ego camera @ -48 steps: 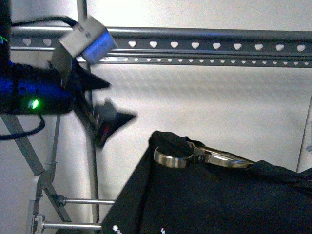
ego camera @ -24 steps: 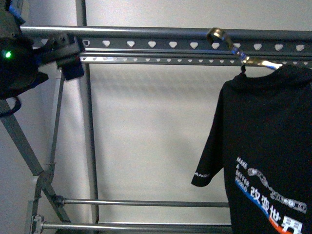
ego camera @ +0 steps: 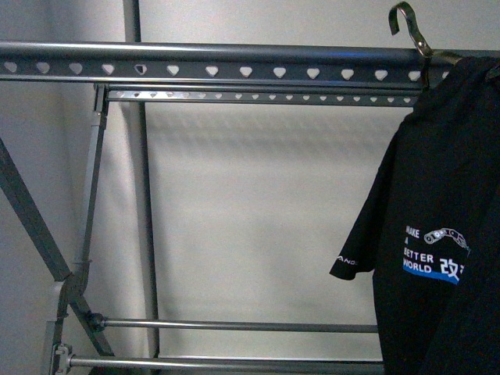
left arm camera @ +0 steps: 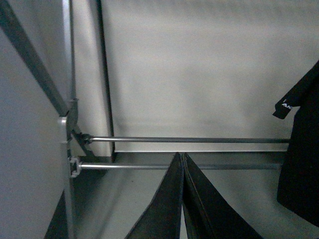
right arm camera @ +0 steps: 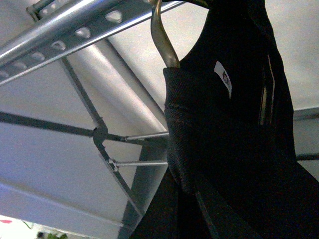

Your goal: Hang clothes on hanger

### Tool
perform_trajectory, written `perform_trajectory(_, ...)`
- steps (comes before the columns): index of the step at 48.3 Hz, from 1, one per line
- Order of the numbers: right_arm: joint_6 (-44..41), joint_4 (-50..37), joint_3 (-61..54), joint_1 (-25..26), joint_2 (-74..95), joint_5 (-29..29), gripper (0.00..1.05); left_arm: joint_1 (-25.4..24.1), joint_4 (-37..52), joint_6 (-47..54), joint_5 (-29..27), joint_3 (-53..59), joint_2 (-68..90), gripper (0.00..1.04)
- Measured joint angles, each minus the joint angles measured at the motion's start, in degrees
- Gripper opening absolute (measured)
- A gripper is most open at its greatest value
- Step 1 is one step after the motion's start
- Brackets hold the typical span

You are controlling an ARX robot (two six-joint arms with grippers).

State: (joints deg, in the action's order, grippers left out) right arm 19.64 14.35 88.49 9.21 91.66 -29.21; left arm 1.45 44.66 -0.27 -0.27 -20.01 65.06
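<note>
The clothes [ego camera: 441,234], a black T-shirt with a white-red-blue logo, hang at the far right of the front view from a metal hook [ego camera: 406,23] that stands above the hanger's top rail [ego camera: 234,70]. Neither arm shows there. In the right wrist view my right gripper [right arm camera: 184,191] is shut on the black cloth [right arm camera: 229,129] below the collar. The white neck label [right arm camera: 224,77] and the hook [right arm camera: 162,35] show beside the rail [right arm camera: 65,37]. My left gripper [left arm camera: 182,159] is shut and empty, away from the sleeve [left arm camera: 299,149].
The rack's two lower cross bars [ego camera: 234,325] run between its crossed legs [ego camera: 35,234], and they also show in the left wrist view [left arm camera: 189,140]. A vertical post [ego camera: 144,195] stands behind the rail. A pale wall lies behind the rack.
The shirt has risen and shifted right, and its hook now stands above the top rail. My left arm has left the front view.
</note>
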Motion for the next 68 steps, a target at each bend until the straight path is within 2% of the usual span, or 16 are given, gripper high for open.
perform_trajectory(9,8.57,2.21,4.87,-1.14,5.25,4.63,0.05,-1.36,0.26,0.00,0.09,6.80,-6.47,0.04)
perform_trajectory(17,9.38,2.21,4.92,-3.10,6.12,6.40,0.05,-1.36,-0.63,0.00,0.26,9.94,-10.73,0.04)
perform_trajectory(24,8.96,-1.38,1.01,-4.57,5.35,6.47,0.06,-1.36,-2.56,0.00,0.24,12.52,-15.06,0.04)
perform_trajectory(31,4.74,-11.13,-10.45,-6.03,1.31,9.57,0.35,-1.36,-5.42,0.00,0.24,14.80,-20.20,0.04)
perform_trajectory(38,-0.59,-24.17,-22.29,-6.23,-6.93,14.73,0.56,-1.36,-8.39,0.00,0.24,16.20,-24.61,0.04)
perform_trajectory(45,-5.84,-37.44,-36.68,-5.86,-21.51,15.41,0.78,-1.36,-8.15,0.00,0.26,18.45,-27.34,0.04)
perform_trajectory(47,-8.15,-41.81,-43.54,-5.64,-29.46,15.26,0.89,-1.36,-9.09,0.02,0.26,18.95,-28.41,0.04)
perform_trajectory(49,-11.63,-44.06,-50.49,-6.05,-38.25,17.33,0.99,-1.36,-10.56,0.11,0.24,18.95,-30.16,0.04)
perform_trajectory(50,-12.90,-43.74,-52.63,-6.38,-41.18,18.38,0.99,-1.36,-11.56,0.11,0.24,18.95,-31.34,0.04)
perform_trajectory(51,-14.47,-43.32,-55.63,-7.06,-45.40,20.39,0.97,-1.36,-12.61,0.11,0.24,18.95,-32.50,0.04)
perform_trajectory(53,-16.76,-32.81,-57.16,-8.48,-52.30,26.18,0.88,-1.36,-14.60,0.13,0.24,18.95,-34.69,0.04)
perform_trajectory(55,-18.01,-24.39,-58.88,-8.90,-57.27,28.39,0.77,-1.36,-16.20,0.13,0.26,18.97,-36.50,0.04)
perform_trajectory(56,-18.32,-22.84,-60.41,-8.94,-58.66,28.81,0.72,-1.36,-17.14,0.15,0.22,18.97,-37.44,0.04)
perform_trajectory(65,-19.23,-23.78,-69.16,-8.98,-61.59,29.11,0.42,-1.36,-21.81,0.15,0.26,18.97,-42.29,0.04)
perform_trajectory(68,-19.37,-24.94,-71.87,-9.01,-64.02,29.16,0.26,-1.36,-24.00,0.15,0.26,18.97,-44.59,0.04)
